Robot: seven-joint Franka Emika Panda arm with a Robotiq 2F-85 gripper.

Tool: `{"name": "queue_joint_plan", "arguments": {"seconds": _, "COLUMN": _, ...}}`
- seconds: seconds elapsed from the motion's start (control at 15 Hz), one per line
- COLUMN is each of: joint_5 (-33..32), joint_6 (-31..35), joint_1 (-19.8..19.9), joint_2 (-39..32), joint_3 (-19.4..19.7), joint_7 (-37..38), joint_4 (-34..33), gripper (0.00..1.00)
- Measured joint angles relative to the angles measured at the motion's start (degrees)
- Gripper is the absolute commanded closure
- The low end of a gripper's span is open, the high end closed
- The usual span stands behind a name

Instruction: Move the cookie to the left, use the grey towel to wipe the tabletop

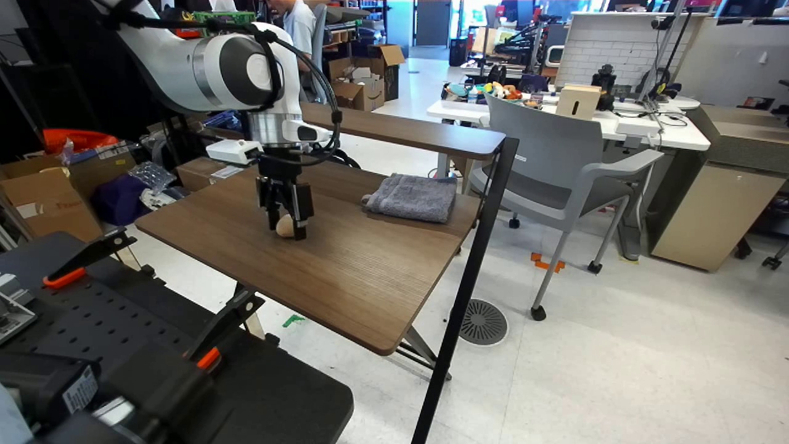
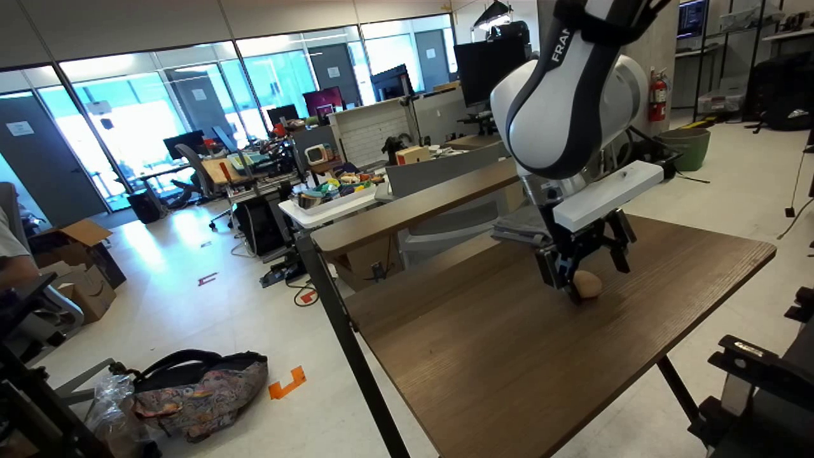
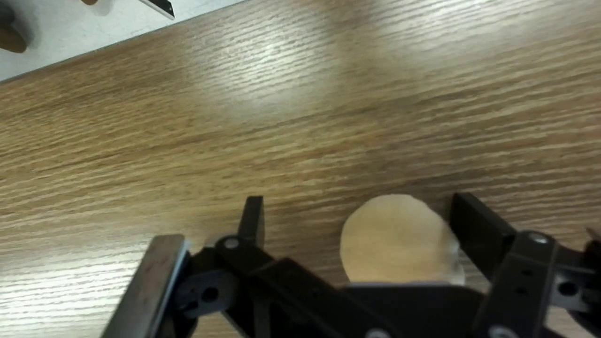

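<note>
The cookie, a small round tan lump, rests on the brown wood-grain tabletop. Around it stands my gripper, jaws wide apart and lowered close to the board. In the wrist view the cookie lies much nearer the right-hand finger, with a broad gap to the left-hand one; its lower part is hidden behind the gripper body. Whether it touches the right finger I cannot tell. The folded grey towel lies away from the gripper; in an exterior view the arm partly covers the towel.
A raised wooden shelf runs along one side of the tabletop, held by a black metal leg. Beyond it stands a grey chair. A black perforated bench with orange-tipped clamps adjoins the opposite side.
</note>
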State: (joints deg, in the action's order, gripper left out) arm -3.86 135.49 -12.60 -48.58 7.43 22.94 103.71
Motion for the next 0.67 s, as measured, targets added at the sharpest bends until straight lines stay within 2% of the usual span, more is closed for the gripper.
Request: {"name": "queue_joint_plan", "arguments": {"seconds": 0.67, "joint_5": 0.0, "joint_6": 3.82, "joint_1": 0.24, "joint_2": -0.85, "joint_3": -0.59, "joint_7": -0.19, "joint_4": -0.6, "gripper": 0.98}}
